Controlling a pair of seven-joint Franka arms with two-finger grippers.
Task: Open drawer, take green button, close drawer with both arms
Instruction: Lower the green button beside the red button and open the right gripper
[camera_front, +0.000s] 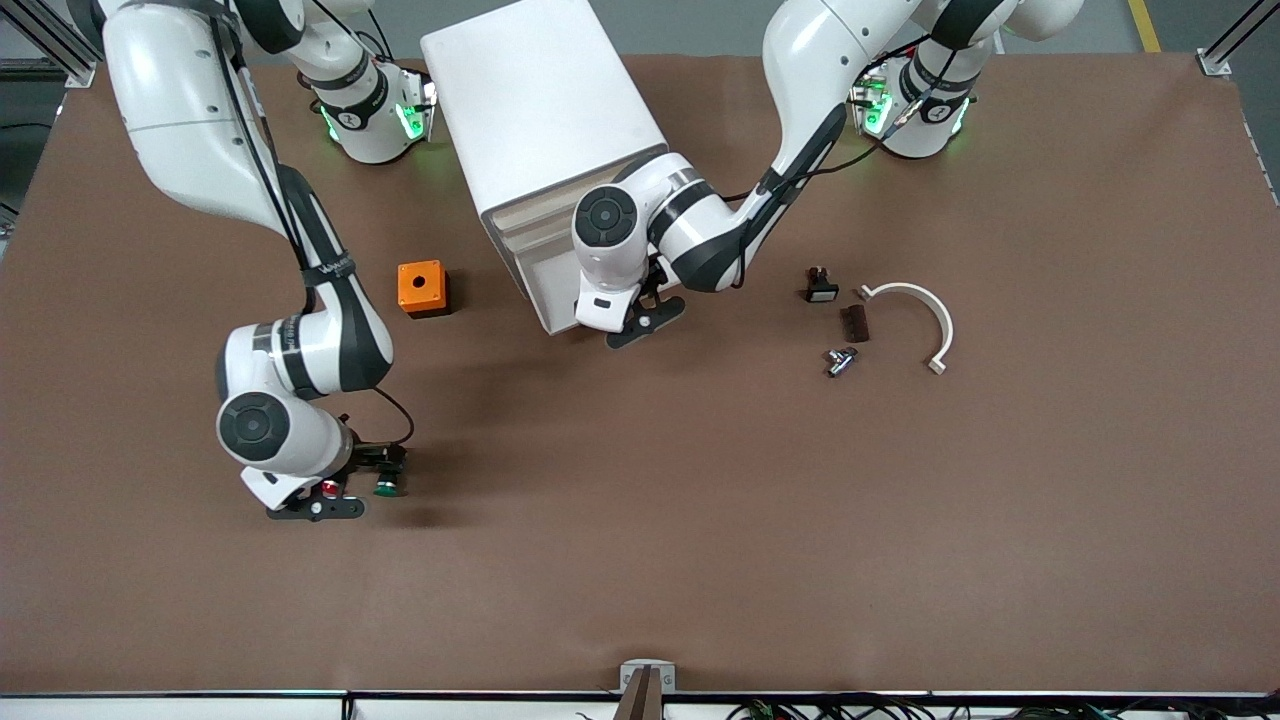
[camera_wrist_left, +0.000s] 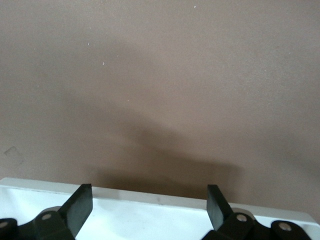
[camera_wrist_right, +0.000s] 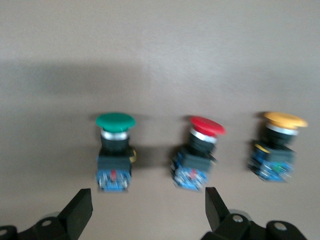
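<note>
Cabinet: the white drawer cabinet (camera_front: 545, 120) stands on the brown table (camera_front: 700, 520) between the two arm bases, its drawer front (camera_front: 530, 262) facing the front camera and looking partly pulled out.
Left arm: it reaches across to the cabinet; the left gripper (camera_front: 645, 318) sits right at the lower edge of the drawer front, fingers (camera_wrist_left: 80, 205) spread wide with nothing between them, the white edge (camera_wrist_left: 150, 212) just beneath them in the left wrist view.
Right arm: folded low toward its own end of the table, the right gripper (camera_front: 350, 490) hangs just over the row of buttons, fingers (camera_wrist_right: 80, 210) parted, gripping nothing.
Green button: the button (camera_wrist_right: 115, 150) lies on its side on the table, well nearer the front camera than the cabinet, directly under the right gripper; also seen in the front view (camera_front: 386, 487).
Neighbours: the red-capped button (camera_wrist_right: 200, 152) lies just beside it, the orange-capped button (camera_wrist_right: 277, 147) next along.
Key relation: each button's long axis runs cap to rear block, pointing away from the wrist, roughly square to the line between the fingers; the open gap spans green and red alike, the green nearer one finger.
Nearer arm: the right, by far.
My guess: it must centre on the green before pinching, or it may catch the red.
</note>
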